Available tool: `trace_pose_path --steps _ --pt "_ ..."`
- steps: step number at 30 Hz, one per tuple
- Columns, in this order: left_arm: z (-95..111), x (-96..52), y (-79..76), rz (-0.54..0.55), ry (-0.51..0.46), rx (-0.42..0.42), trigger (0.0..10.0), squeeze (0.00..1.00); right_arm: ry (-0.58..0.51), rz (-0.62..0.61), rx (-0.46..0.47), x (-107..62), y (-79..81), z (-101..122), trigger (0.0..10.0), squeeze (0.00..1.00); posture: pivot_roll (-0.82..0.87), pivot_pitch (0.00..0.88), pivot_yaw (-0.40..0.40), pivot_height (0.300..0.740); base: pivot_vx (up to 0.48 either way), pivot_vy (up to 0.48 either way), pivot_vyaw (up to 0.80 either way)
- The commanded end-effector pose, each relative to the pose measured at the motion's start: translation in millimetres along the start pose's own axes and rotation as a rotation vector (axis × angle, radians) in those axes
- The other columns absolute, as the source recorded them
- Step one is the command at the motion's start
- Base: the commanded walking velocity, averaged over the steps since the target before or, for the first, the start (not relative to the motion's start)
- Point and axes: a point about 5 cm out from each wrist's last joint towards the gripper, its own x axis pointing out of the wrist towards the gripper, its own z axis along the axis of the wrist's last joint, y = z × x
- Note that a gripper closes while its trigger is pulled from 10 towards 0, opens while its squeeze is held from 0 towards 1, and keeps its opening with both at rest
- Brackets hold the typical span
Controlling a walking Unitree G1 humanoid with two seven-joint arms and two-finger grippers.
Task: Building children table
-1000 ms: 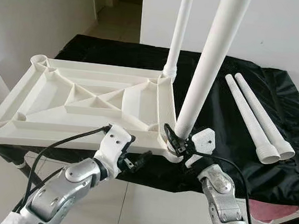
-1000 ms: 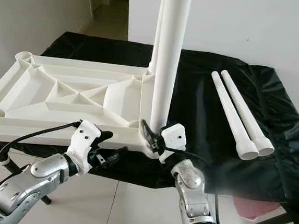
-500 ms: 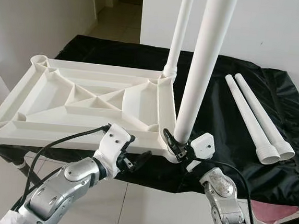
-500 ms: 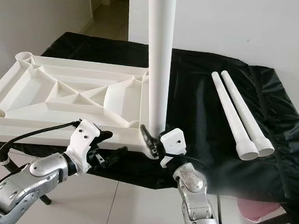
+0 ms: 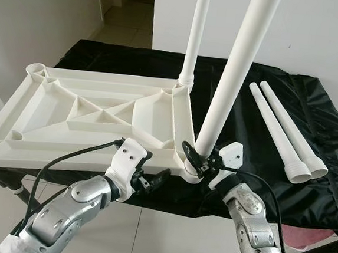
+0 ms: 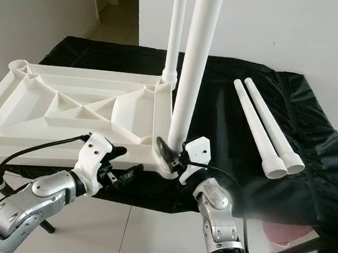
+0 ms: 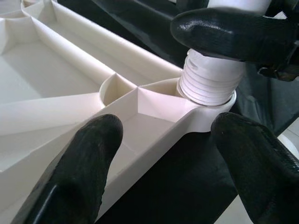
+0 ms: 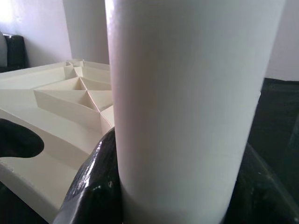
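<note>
While right pincer (image 5: 196,162) clamps tilted white leg (image 5: 232,84) at ribbed tabletop (image 5: 93,111) corner, left pincer (image 5: 155,178) spread apart.

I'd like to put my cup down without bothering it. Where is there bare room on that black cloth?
Bare black cloth lies between the tabletop and the two loose legs. The near corner is crowded: the right gripper clamps a leg there, with the left gripper beside it.

One white ribbed tabletop (image 5: 93,111) lies upside down. Four white table legs: two standing legs (image 5: 235,79) in its sockets, two loose legs (image 5: 278,133) on one black cloth (image 5: 327,140).
</note>
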Motion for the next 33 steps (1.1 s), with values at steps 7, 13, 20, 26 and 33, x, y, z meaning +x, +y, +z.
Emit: trace_pose_path --steps 7,13,20,26,33 --pt "-0.9 -1.4 -12.0 -0.191 0.015 0.003 10.0 0.00 0.146 -0.037 0.108 -10.9 1.2 -28.2 10.0 0.00 0.06 0.090 -0.001 0.740 0.000 0.000 0.00" --pt "-2.0 -2.5 -12.7 -0.192 0.020 0.004 10.0 0.00 0.091 -0.082 0.107 -14.0 5.0 -23.0 10.0 0.00 0.06 0.082 -0.001 0.740 0.000 0.000 0.00" --pt "-1.1 -3.1 -10.6 -0.181 0.018 0.003 10.0 0.00 0.061 -0.234 0.114 -11.0 12.3 -20.2 10.0 0.00 0.07 0.090 -0.007 0.740 0.000 0.000 0.00" --pt "-1.6 -3.6 -11.0 -0.184 0.022 0.003 10.0 0.00 0.072 -0.357 0.119 -10.8 8.9 -22.7 10.0 0.00 0.07 0.095 -0.003 0.740 0.000 0.000 0.00" --pt "0.0 -3.6 -7.0 -0.172 0.021 0.006 10.0 0.00 0.132 -0.552 0.073 -5.7 0.4 -27.3 10.0 0.00 0.07 0.103 -0.006 0.740 0.000 0.000 0.00"
